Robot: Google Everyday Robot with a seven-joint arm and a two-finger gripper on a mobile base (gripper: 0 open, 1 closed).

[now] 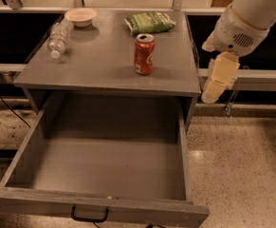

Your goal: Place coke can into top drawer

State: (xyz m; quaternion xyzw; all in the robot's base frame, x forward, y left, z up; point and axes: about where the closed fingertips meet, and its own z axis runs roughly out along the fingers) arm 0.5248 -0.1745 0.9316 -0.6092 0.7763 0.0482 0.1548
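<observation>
Bottom edge crops the top drawer (pixel 142 209) — gripper (pixel 214 85) right of cabinet (pixel 95 70), arm (pixel 256 8) cropped.

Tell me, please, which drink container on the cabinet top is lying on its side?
The clear plastic bottle at the rear left lies on its side; the coke can stands upright. The gripper hangs to the right of the cabinet.
</observation>
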